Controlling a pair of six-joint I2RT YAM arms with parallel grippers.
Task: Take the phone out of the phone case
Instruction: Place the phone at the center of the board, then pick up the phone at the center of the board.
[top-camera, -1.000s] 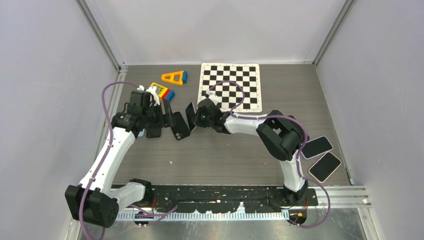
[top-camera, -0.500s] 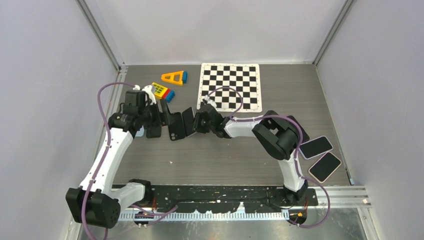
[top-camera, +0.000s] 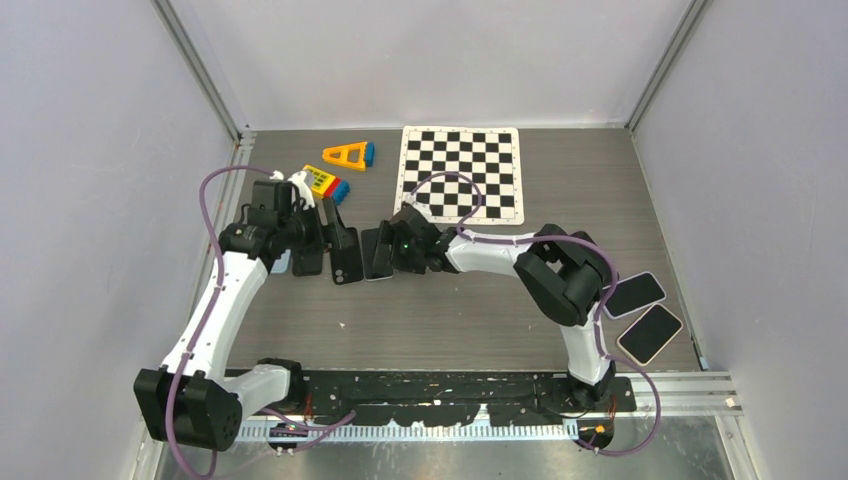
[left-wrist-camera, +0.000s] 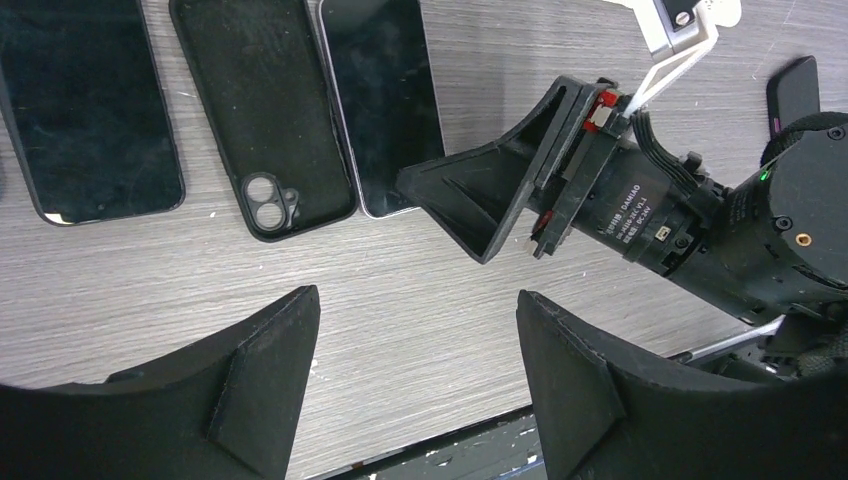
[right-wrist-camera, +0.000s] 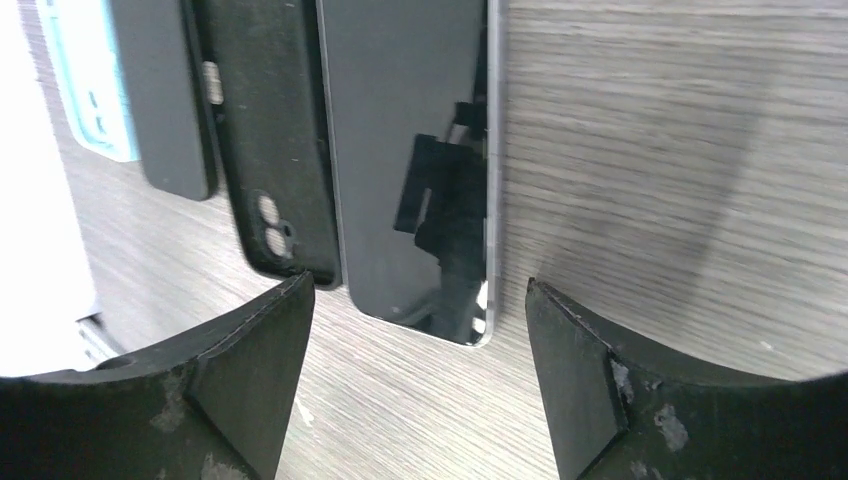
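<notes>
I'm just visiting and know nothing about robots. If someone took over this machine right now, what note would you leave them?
Left gripper: open, empty, above the table near the case.
Right gripper: open, empty, just over the phone.
Things: phone and empty case lie flat side by side, with the case left of the phone in the top view.
Done: the phone is out of the case.
Left: seemingly nothing but pulling both arms back.

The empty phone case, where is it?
Overhead view: the empty case lies left of centre on the table, between a left phone and a right phone.
</notes>
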